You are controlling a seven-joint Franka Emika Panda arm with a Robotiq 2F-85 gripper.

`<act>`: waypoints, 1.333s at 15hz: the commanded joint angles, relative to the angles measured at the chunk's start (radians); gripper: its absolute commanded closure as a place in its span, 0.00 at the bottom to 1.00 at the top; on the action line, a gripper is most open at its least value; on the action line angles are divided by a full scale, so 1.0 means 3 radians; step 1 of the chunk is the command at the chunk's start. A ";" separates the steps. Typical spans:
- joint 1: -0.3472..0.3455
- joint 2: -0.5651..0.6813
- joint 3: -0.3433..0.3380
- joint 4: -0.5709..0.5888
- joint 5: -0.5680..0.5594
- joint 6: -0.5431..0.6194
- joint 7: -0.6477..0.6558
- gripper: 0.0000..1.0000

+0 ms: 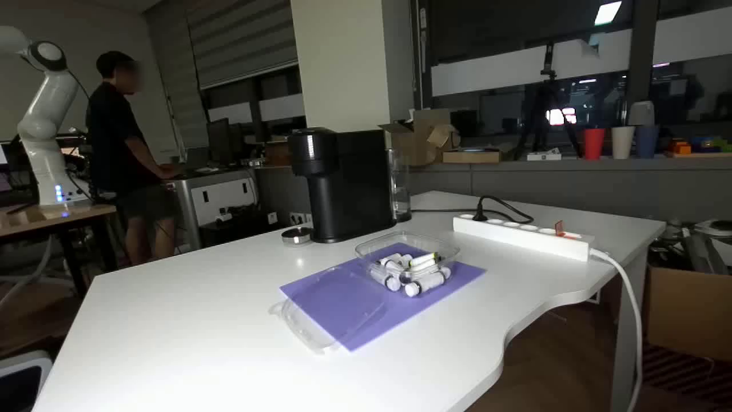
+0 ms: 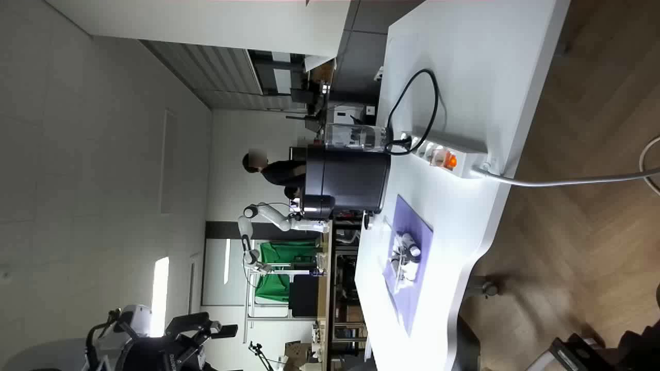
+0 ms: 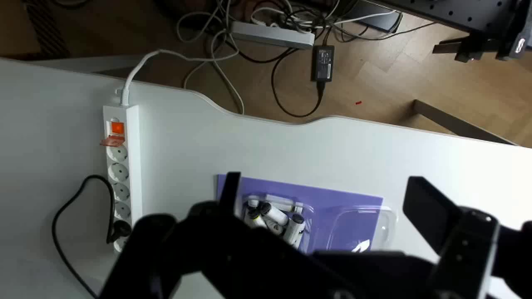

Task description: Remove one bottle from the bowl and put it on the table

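Bowl (image 3: 312, 218) pt. hidden behind fingers (image 3: 229, 194) (wrist cam).

Between the black fingers (image 3: 430, 211) of the pincer (image 3: 326, 189) we see a purple mat (image 3: 324, 197), a clear bowl (image 3: 309, 220) and white bottles (image 3: 275, 214) with black and yellow touches. Beyond it we find the white table (image 3: 282, 145), then brown, plank-patterned floor (image 3: 382, 79); beside it, a white power strip (image 3: 135, 178) with an orange switch (image 3: 117, 127).

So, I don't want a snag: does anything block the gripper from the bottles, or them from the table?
Nothing visible stands between the open gripper and the bottles; the lid lies beside the bowl. Its clear wall stands between bottles and table, so probably lift over it.
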 commanded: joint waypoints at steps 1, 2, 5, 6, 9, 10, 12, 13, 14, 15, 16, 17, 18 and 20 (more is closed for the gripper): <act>0.0048 0.0003 -0.0037 0.0008 -0.0027 -0.0007 0.0028 0.00; 0.0048 0.0003 -0.0036 0.0008 -0.0027 -0.0005 0.0028 0.00; 0.0048 0.0002 -0.0036 0.0008 -0.0027 -0.0004 0.0028 0.00; 0.0048 0.0002 -0.0036 0.0008 -0.0027 -0.0004 0.0028 0.00; 0.0048 0.0002 -0.0036 0.0008 -0.0027 -0.0004 0.0028 0.00; 0.0048 0.0002 -0.0036 0.0008 -0.0027 -0.0004 0.0028 0.00; 0.0048 0.0002 -0.0036 0.0008 -0.0027 -0.0004 0.0028 0.00; 0.0050 0.0074 -0.0065 0.0040 -0.0049 0.0057 -0.0029 0.00; 0.0041 0.0134 -0.0072 0.0069 -0.0073 0.0111 -0.0041 0.00; 0.0039 0.0204 -0.0085 0.0103 -0.0109 0.0179 -0.0074 0.00; 0.0034 0.0305 -0.0104 0.0146 -0.0162 0.0296 -0.0125 0.00; 0.0035 0.0398 -0.0132 0.0171 -0.0214 0.0436 -0.0196 0.00; 0.0025 0.0517 -0.0157 0.0205 -0.0258 0.0584 -0.0234 0.00; 0.0028 0.0766 -0.0234 0.0295 -0.0301 0.0860 -0.0373 0.00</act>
